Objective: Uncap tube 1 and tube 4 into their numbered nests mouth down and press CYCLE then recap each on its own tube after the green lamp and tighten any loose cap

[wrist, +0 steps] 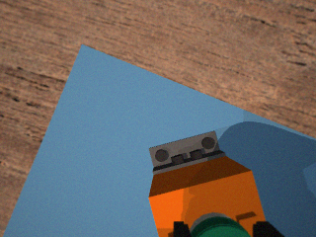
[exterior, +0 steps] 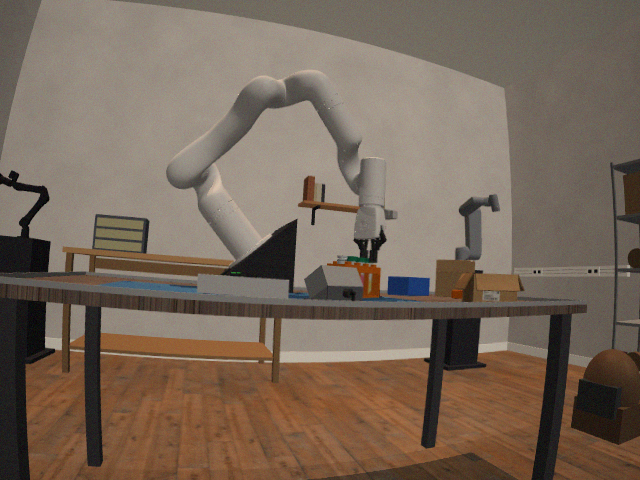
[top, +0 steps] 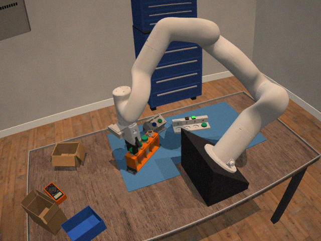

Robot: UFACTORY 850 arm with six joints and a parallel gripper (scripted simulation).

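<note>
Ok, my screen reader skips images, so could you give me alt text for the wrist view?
The gripper, at the bottom edge, is shut on a green cap atop the orange decapping station. The station's grey end plate faces up-frame. It stands on a blue mat, with the wooden table top beyond.

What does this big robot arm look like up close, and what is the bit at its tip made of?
The arm is a smooth, off-white run of thick rounded tubes, with no loose cables showing. Its round flange bolts onto a slanted black wedge pedestal. At the tip, a boxy pale grey tool carries short black fingers. No lettering is readable on it.
</note>
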